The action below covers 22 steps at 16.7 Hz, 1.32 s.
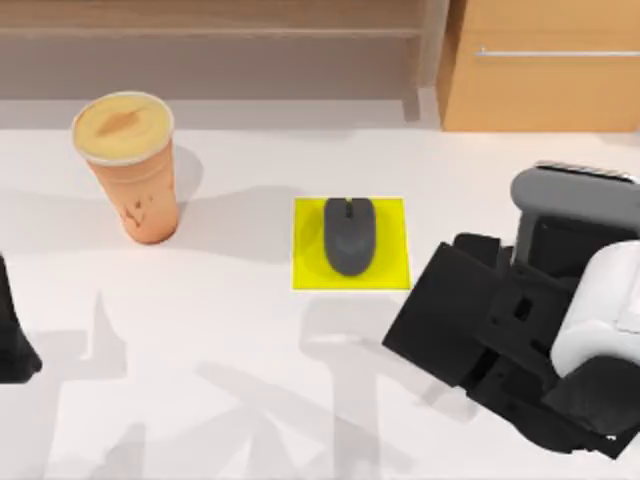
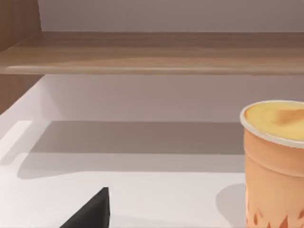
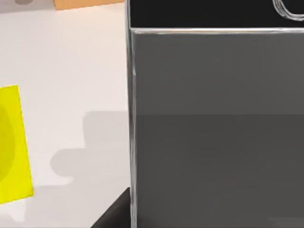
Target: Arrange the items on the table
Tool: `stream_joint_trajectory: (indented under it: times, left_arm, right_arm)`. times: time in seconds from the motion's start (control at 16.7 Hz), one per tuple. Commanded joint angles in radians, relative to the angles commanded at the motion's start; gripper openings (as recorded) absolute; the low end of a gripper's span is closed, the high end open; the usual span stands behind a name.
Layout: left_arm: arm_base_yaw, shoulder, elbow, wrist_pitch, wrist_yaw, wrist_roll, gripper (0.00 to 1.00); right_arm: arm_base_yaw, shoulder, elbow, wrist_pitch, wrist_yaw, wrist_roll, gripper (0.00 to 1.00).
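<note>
the right arm's black two-finger gripper (image 1: 520, 345) hung over the right side of the plain white tabletop (image 1: 220, 330), and whether its fingers were parted or closed could not be told. just beyond it, toward the light wooden cabinet with the metal handle (image 1: 545, 75), stood the silver-edged smartphone with the grey screen (image 1: 570, 200); in the right wrist view that smartphone (image 3: 213, 123) loomed close, its silver edge running straight up and its screen facing the camera. it appeared propped upright or steeply tilted, but what supported it, and whether the gripper touched it, could not be made out.

the relation that mattered was this: the phone lay immediately ahead of the right gripper, on the cabinet side, with its long axis pointing away from the table rather than lying flat. the right arm was by far the nearer one.

the small dark grey computer mouse (image 1: 349, 235) rested on the square yellow pad (image 1: 385, 270) near the table's middle, its length running toward the back wall. the tall orange cup with the pale yellow top (image 1: 130, 165) stood upright well to the left, nearer the left arm, whose gripper (image 1: 15, 340) sat parked at the left edge, fingers impossible to judge.
</note>
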Motion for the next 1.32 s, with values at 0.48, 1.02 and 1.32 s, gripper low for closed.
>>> stream_joint_trajectory:
  times: [0.48,1.02,1.32]
  left_arm:
    - [0.000,0.000,0.000,0.000,0.000,0.000,1.00]
    - [0.000,0.000,0.000,0.000,0.000,0.000,1.00]
    - [0.000,0.000,0.000,0.000,0.000,0.000,1.00]
  right_arm:
    - [0.001,-0.098,-0.080,0.011,0.115,0.074,0.00]
    - [0.155,-0.227,0.103,0.207,0.113,0.045,0.00]
    - [0.121,-0.205,0.105,0.245,0.119,-0.010,0.00]
